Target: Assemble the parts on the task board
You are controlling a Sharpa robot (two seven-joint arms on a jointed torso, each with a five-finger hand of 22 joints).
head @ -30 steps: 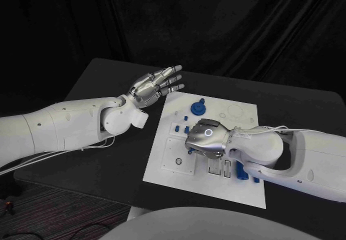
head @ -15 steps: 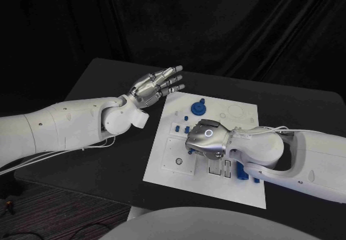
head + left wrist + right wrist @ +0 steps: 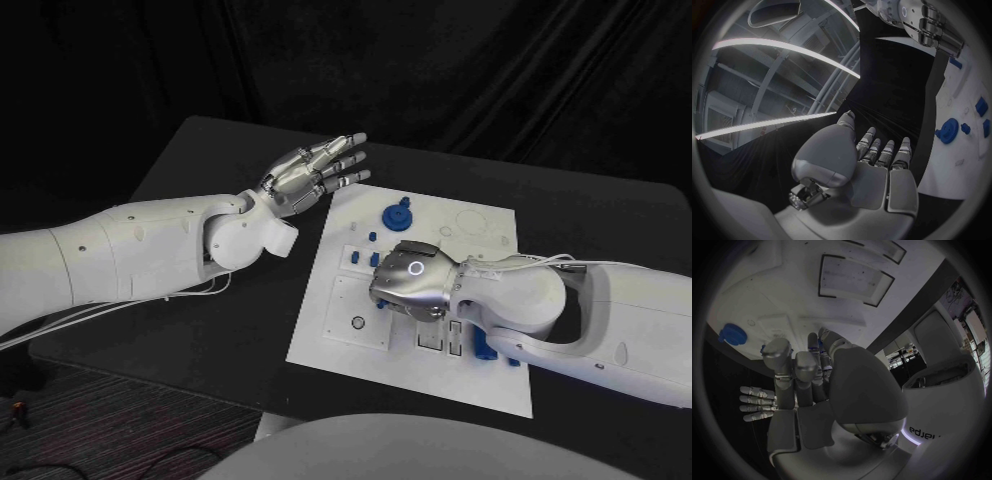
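The task board lies mid-worktop with blue parts around its 12 and 5 o'clock. The right robot hand covers its centre, grip unclear; the left robot hand is wide, holding nothing. Much seems left.

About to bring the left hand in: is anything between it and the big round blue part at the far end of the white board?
Nothing visible. The left hand hovers open over the black table beside the white task board; the round blue part stands uncovered. The right hand works nearer the board's middle.
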